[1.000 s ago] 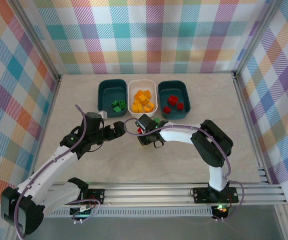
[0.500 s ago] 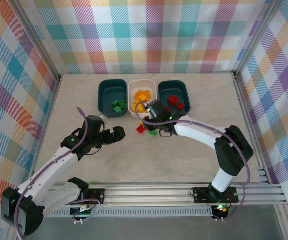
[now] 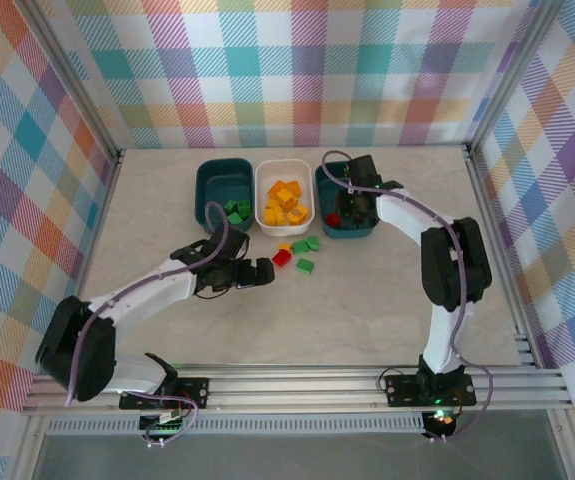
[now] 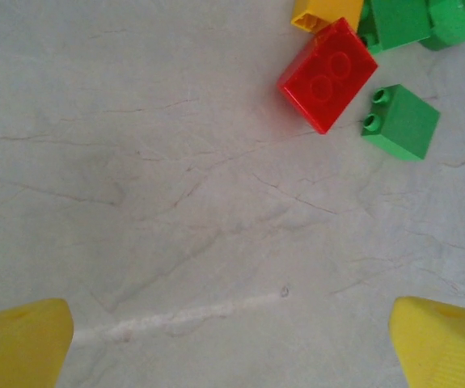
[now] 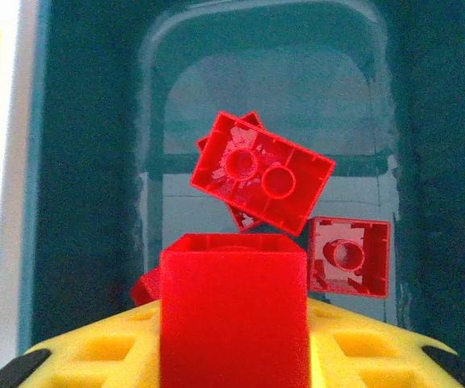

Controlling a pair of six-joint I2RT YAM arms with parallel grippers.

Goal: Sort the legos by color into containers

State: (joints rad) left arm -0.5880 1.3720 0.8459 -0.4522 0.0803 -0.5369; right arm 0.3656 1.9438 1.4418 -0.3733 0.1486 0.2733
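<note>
My right gripper (image 3: 355,205) hangs over the right dark teal container (image 3: 352,232), shut on a red lego (image 5: 234,315). Below it, inside that container (image 5: 95,162), lie four more red legos (image 5: 263,171). The white container (image 3: 284,163) holds orange-yellow legos (image 3: 285,203). Green legos (image 3: 235,211) sit in the left teal container (image 3: 203,190). Loose on the table lie a red lego (image 3: 282,258), three green ones (image 3: 305,265) and a yellow one (image 3: 285,247). My left gripper (image 3: 257,272) stands open just left of them. In the left wrist view the red lego (image 4: 327,74) and a green one (image 4: 402,121) lie ahead of the left gripper (image 4: 232,347).
The three containers stand in a row at the back of the pale marbled table (image 3: 367,310). Checked cloth walls and metal frame rails (image 3: 497,230) close in the table on the left, back and right.
My right arm has swung from the loose pile at the table's middle back to over the right teal container, carrying a red lego. My left gripper has moved right toward the loose legos.
</note>
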